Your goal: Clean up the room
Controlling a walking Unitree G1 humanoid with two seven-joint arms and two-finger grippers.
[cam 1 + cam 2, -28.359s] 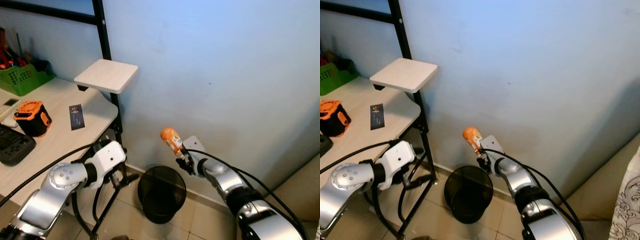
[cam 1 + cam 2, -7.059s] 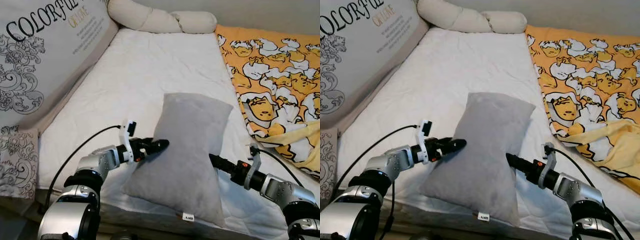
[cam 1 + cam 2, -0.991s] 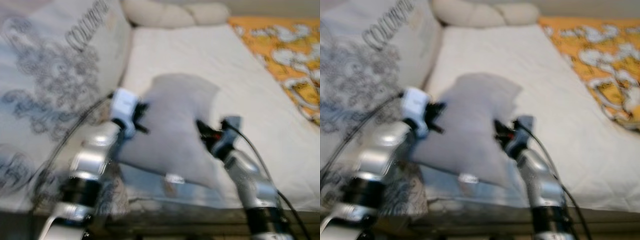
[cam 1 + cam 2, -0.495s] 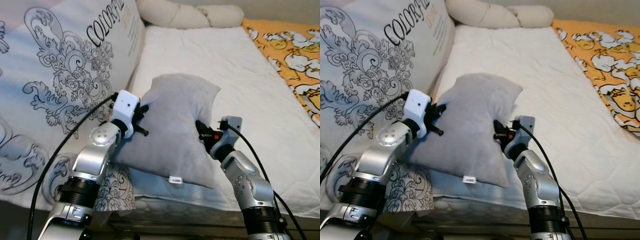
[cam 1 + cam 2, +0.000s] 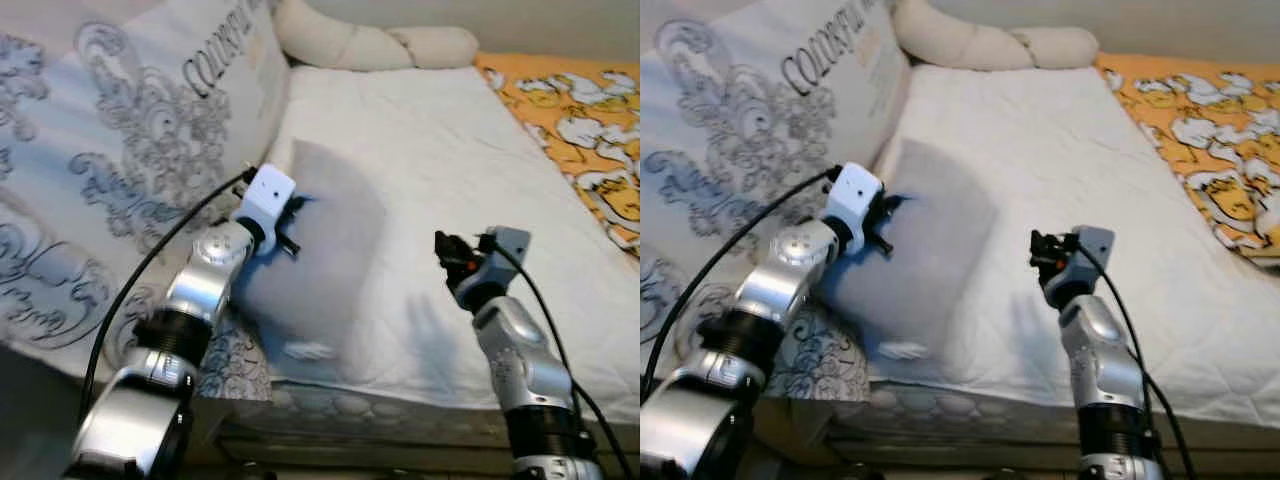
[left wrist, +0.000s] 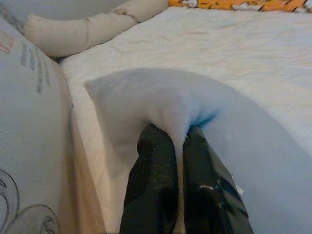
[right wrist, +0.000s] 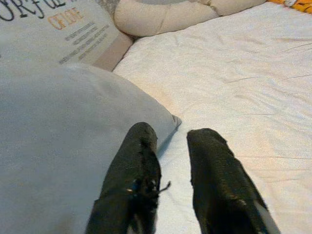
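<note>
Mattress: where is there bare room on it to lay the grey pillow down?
The white mattress is bare between the grey pillow and the orange blanket, up to the cream bolster. It is crowded along the big printed cushion, where the left claw pinches the pillow; the right claw is open beside it.

Grey pillow point(image 5: 330, 250), white quilted mattress point(image 5: 440, 160), orange cartoon-print blanket point(image 5: 580, 110), black fingers point(image 7: 134, 175)

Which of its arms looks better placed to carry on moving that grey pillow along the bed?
The left. Its tool is pinched shut on a fold of the grey pillow, while the right tool hangs open over the white mattress, off the pillow's edge.
</note>
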